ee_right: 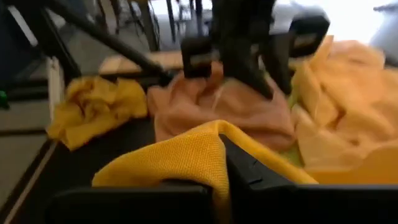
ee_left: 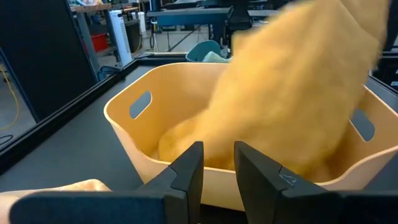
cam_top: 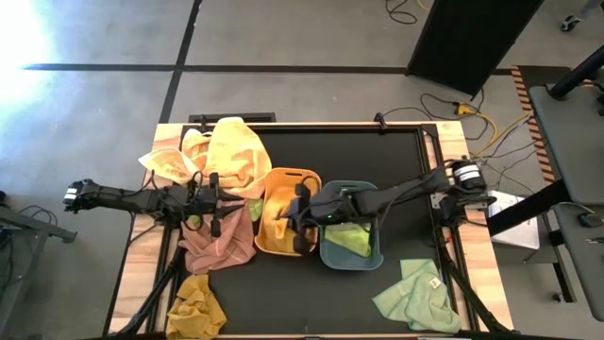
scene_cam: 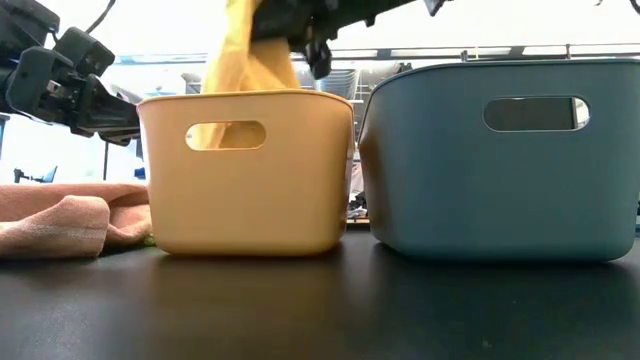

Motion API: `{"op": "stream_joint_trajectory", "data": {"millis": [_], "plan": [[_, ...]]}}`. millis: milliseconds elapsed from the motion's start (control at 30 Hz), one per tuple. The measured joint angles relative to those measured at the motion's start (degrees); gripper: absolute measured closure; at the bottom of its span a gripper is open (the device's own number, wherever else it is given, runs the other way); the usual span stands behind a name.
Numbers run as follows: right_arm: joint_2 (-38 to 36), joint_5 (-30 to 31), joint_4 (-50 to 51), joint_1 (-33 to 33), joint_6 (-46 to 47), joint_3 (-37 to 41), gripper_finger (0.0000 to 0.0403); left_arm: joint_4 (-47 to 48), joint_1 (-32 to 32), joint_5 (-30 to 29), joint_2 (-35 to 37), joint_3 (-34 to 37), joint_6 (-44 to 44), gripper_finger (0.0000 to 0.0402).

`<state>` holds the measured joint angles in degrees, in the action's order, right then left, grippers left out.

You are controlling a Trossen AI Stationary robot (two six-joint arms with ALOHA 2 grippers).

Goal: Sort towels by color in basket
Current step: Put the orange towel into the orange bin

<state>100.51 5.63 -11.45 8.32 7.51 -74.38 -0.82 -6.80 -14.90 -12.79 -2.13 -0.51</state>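
Observation:
My right gripper (cam_top: 293, 215) hovers over the yellow basket (cam_top: 269, 189), shut on a mustard-yellow towel (scene_cam: 245, 60) that hangs down into it. Beside it stands the blue basket (cam_top: 326, 255) with a lime green towel (cam_top: 351, 238) inside. My left gripper (cam_top: 215, 203) waits to the left of the yellow basket, slightly open with nothing between its fingers (ee_left: 189, 168). Loose towels lie around it: a pale yellow one (cam_top: 234, 149), a salmon pink one (cam_top: 222, 244) and a mustard one (cam_top: 195, 307). A pale green one (cam_top: 415, 295) lies at the near right. My right gripper pinches the towel's upper part (ee_right: 199, 155) between its two fingers, and the cloth drapes over the finger ends. The fingers come from the table's right, slanting slightly down. The towel hangs slack below them, its lower end (ee_left: 186, 134) inside the yellow basket.
The two baskets stand side by side in the middle of the black mat (cam_top: 396, 161). A pale yellow towel (cam_top: 168, 162) lies at the far left corner. The mat's far right part is bare.

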Motion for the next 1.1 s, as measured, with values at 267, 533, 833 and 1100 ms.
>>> {"op": "stream_joint_trajectory", "data": {"millis": [267,533,833,1100], "plan": [[6.2,9.2,30.1,-4.3,4.6,-12.3,0.0393,0.0,0.0,0.0,0.0,0.0,0.0,0.0326],[12.4,2.6,60.0,-9.6,8.3,-26.3,0.0390,0.1,0.0,0.0,0.0,0.0,0.0,0.0326],[21.9,-26.7,64.9,-9.7,3.2,-41.5,0.0390,0.0,0.0,0.0,0.0,0.0,0.0,0.0326],[31.0,-10.5,66.7,-10.3,3.7,-49.1,0.0390,0.0,0.0,0.0,-0.1,0.0,0.0,0.0326]]}}
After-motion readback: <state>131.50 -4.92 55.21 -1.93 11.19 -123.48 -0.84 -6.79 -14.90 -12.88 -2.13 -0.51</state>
